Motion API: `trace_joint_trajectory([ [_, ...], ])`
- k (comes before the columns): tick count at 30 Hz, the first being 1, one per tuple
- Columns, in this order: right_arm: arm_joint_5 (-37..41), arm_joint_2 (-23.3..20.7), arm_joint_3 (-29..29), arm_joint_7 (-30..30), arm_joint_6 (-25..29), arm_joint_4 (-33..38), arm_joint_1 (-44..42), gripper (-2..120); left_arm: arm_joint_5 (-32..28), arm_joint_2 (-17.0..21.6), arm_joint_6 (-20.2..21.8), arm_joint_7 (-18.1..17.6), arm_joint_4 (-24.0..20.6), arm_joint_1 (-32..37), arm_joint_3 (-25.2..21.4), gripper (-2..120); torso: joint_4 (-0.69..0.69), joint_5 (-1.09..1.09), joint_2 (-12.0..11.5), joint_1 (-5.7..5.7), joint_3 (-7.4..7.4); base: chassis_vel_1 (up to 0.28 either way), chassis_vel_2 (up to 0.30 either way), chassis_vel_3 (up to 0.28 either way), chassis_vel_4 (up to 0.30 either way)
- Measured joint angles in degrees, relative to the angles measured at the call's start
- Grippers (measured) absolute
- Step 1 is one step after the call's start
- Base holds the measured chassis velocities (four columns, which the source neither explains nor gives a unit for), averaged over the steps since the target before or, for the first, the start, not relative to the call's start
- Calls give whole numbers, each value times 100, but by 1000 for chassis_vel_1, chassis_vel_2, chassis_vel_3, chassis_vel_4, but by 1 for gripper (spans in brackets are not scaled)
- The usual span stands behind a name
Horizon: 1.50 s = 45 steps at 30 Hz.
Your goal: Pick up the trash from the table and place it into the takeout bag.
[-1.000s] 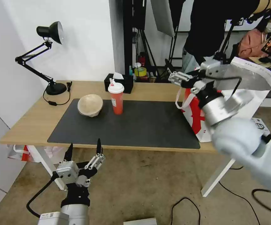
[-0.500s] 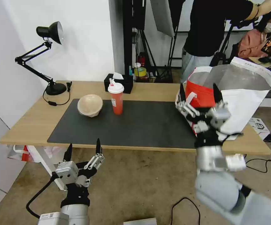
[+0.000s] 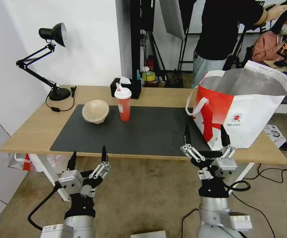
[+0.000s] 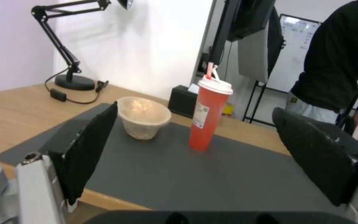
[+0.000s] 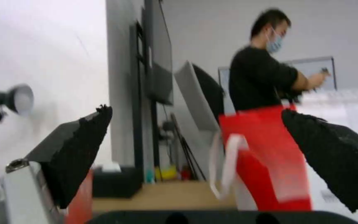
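Between pickups: both the left gripper (image 3: 87,158) and right gripper (image 3: 205,138) are held open, empty, above the level of the light-wood table (image 3: 31,129); the tall red lidded cup (image 3: 123,104) must be reached next.

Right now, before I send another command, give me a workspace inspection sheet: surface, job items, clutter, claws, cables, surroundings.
Surface: wooden table with a dark mat.
Job items: beige bowl and red cup, upright with lid and straw, stand apart on the mat; bag upright and open at the table's right end.
Clutter: desk lamp, black tissue box.
Claws: left claw and right claw both open, empty, before the table's near edge.
Cables: lamp cord on the table; cables on the floor.
Surroundings: people and stands behind the table, touching nothing.
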Motion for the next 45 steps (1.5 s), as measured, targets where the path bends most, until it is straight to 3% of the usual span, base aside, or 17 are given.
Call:
trace_joint_trajectory([
  [8, -203, -29, -64, 86, -187, 12, -575, 100, -22, 28, 0, -4, 0, -20, -8, 100, 0, 1, 0, 0, 0, 0, 0, 0, 0],
  [22, 249, -314, -95, 97, -458, 57, -737, 100, -102, 31, 10, -8, 0, -41, -7, 100, 1, 1, -1, 0, 0, 0, 0, 0, 0],
  [45, 592, -315, -247, 145, -732, 76, -958, 100, -65, 28, 20, -1, 0, -21, -11, 100, 0, 1, -1, 0, 0, 0, 0, 0, 0],
])
